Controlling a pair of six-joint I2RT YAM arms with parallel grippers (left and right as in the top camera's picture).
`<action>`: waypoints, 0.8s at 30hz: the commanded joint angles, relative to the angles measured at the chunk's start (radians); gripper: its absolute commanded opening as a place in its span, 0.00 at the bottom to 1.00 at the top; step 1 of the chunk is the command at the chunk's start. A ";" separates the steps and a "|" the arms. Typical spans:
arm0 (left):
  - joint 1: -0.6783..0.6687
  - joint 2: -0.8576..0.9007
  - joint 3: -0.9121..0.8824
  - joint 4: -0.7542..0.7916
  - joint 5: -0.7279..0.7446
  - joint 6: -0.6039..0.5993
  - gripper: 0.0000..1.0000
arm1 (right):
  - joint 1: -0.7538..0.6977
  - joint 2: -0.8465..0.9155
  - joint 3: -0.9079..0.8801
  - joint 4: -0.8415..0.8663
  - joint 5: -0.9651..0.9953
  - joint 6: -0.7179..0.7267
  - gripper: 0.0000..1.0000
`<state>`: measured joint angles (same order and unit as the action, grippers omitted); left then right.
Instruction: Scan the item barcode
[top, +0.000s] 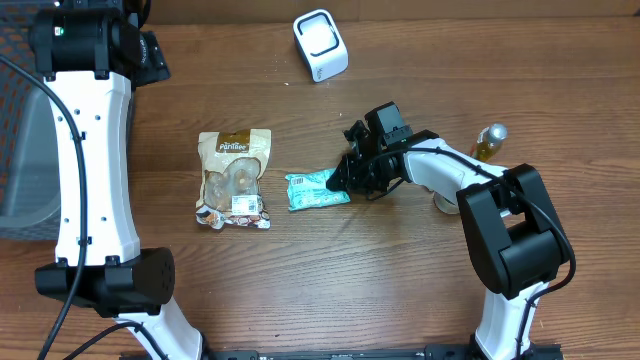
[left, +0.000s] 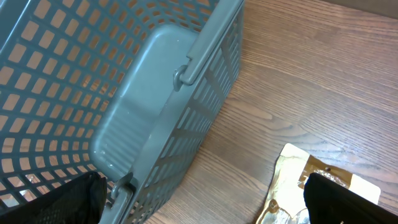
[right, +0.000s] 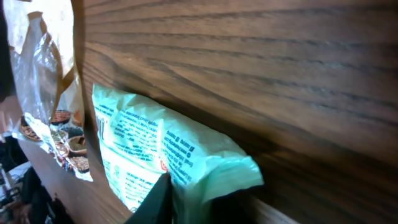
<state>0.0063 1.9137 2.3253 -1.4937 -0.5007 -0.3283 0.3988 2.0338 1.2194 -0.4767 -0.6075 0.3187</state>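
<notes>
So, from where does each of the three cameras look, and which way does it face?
Overhead: fixed above the table, facing straight down; both arms show, plus scanner, tan pouch and teal packet.
Left wrist: on the left arm, facing down at the grey basket and the tan pouch's corner; the open left hand shows two dark fingers.
Right wrist: low over the table, facing along it at the teal packet that the right hand pinches; two dark fingers show.
Shared: both wrist views catch the tan pouch.
</notes>
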 joint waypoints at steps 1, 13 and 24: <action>-0.007 -0.004 0.019 0.002 0.004 0.018 0.99 | -0.002 0.011 -0.014 0.008 -0.054 -0.005 0.13; -0.006 -0.004 0.019 0.002 0.004 0.018 1.00 | -0.015 -0.047 -0.014 0.000 -0.272 -0.171 0.04; -0.007 -0.004 0.019 0.002 0.004 0.018 1.00 | -0.054 -0.211 -0.014 -0.250 -0.331 -0.379 0.04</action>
<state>0.0063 1.9137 2.3253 -1.4940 -0.5007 -0.3283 0.3492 1.8828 1.2041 -0.7013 -0.8883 0.0322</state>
